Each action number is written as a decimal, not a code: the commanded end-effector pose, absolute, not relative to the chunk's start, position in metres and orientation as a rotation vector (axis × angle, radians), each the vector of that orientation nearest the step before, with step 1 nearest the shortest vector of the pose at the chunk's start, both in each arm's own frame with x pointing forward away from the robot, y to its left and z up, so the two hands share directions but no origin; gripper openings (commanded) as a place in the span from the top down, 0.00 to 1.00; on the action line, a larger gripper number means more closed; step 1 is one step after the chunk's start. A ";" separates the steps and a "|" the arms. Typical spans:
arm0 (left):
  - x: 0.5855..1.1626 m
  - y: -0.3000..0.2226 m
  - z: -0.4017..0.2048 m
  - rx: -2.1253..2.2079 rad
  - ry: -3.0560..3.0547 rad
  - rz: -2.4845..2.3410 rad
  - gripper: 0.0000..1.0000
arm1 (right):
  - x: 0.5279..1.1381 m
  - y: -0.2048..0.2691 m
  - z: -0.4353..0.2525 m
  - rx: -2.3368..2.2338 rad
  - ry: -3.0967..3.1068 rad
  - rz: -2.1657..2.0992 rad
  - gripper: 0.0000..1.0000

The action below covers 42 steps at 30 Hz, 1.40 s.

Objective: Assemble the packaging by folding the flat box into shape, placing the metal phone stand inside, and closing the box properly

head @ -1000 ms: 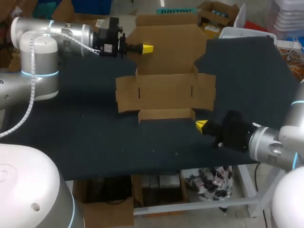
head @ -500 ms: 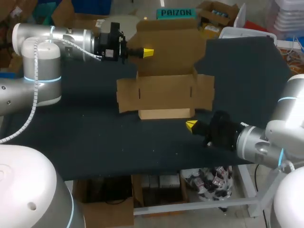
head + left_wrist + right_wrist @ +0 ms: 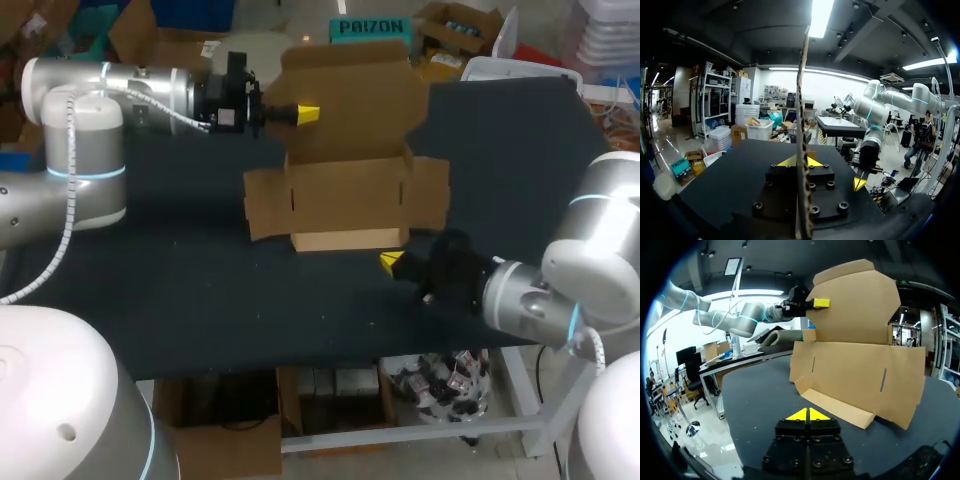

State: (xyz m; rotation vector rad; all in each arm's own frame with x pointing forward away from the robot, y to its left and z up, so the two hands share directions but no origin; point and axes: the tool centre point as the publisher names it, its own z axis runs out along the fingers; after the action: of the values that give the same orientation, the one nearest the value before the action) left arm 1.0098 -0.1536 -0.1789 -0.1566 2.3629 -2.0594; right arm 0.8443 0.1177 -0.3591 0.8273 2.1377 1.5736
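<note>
Looking down, head view: the box [image 3: 345,195] sits opened out in the middle of the table [image 3: 200,290], side wings flat, rear flap [image 3: 350,100] standing up, front flap [image 3: 350,240] raised.
Left arm, head view: in from the left, with the left fingers [image 3: 310,111] right on the rear flap's left edge.
Right arm, head view: the right fingers [image 3: 390,262] are down near the table, just in front of the box's front right corner; contact, I cannot tell.
Left wrist view: there's the rear flap [image 3: 801,100] edge-on, running straight up between the yellow tips, one pressed on each side. Clamped on the cardboard.
Left wrist, beyond: the right fingers [image 3: 858,183] are ahead, pointing down.
Right wrist view: the right fingers [image 3: 800,415] are together, tips meeting, nothing between them.
Right wrist, ahead: the box [image 3: 855,370] is close in front, its front flap [image 3: 835,407] nearest and tilted up, the rear flap [image 3: 855,305] upright behind, and the left fingers [image 3: 821,303] on its edge.
</note>
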 end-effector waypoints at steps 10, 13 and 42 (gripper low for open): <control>1.009 -0.153 -0.180 -0.156 2.363 -2.060 1.00 | 0.857 0.130 -0.368 0.854 2.052 1.570 1.00; 1.009 -0.153 -0.180 -0.156 2.363 -2.060 1.00 | 0.866 0.136 -0.372 0.890 2.020 1.567 1.00; 1.009 -0.153 -0.180 -0.156 2.363 -2.060 1.00 | 0.927 0.175 -0.408 1.019 2.048 1.440 1.00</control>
State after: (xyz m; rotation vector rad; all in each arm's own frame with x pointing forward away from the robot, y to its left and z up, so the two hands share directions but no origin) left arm 1.0091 -0.1532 -0.1787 -0.1582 2.3618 -2.0588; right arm 0.9177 0.1640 -0.4031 0.9946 2.0685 1.4836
